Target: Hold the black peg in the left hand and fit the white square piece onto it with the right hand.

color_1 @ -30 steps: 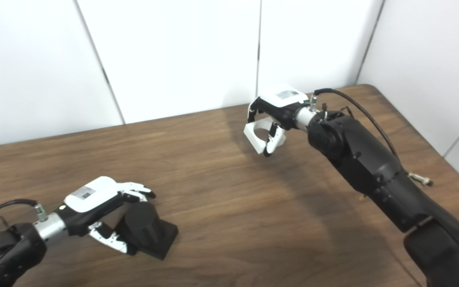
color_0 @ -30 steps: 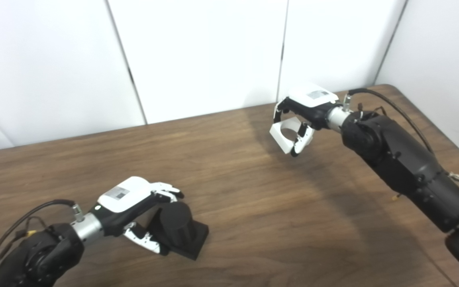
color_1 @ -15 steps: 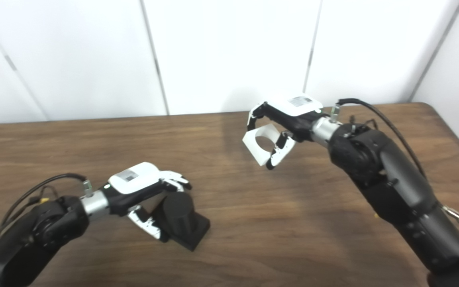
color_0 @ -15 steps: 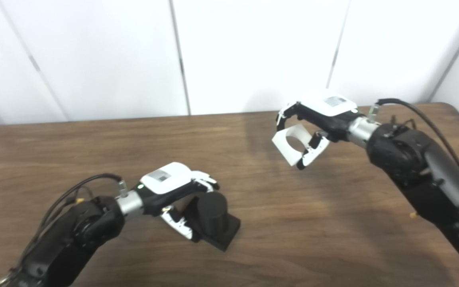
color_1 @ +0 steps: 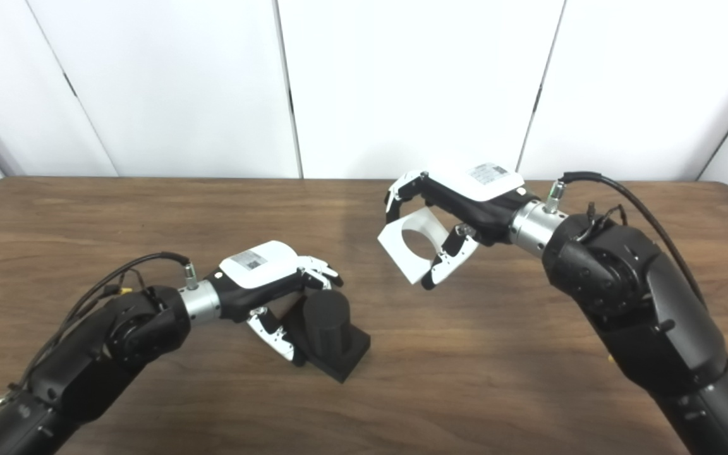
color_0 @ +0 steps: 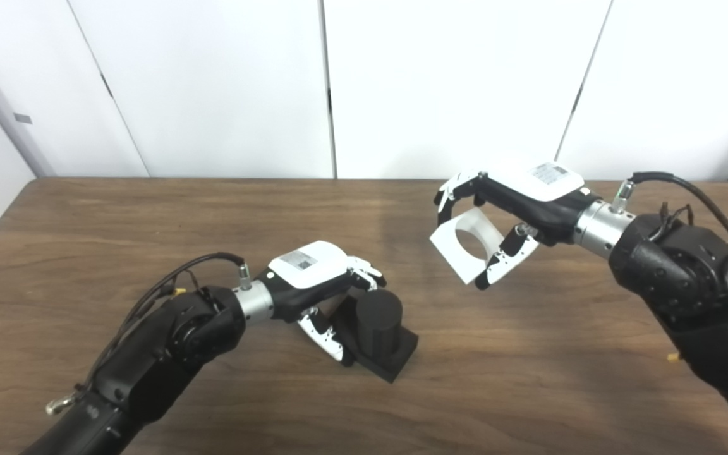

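Transfer step, judged from the layout: the left hand (color_0: 313, 278) grasps the black peg (color_0: 378, 328), whose square base rests on the wooden table (color_0: 149, 215), while the right hand (color_0: 515, 208) carries the white square piece (color_0: 465, 243) in the air, pinched between fingers and thumb, well apart from the peg. Its round hole faces the cameras. The next move calls for bringing that hole over the peg's top, aligned with its axis, before lowering.
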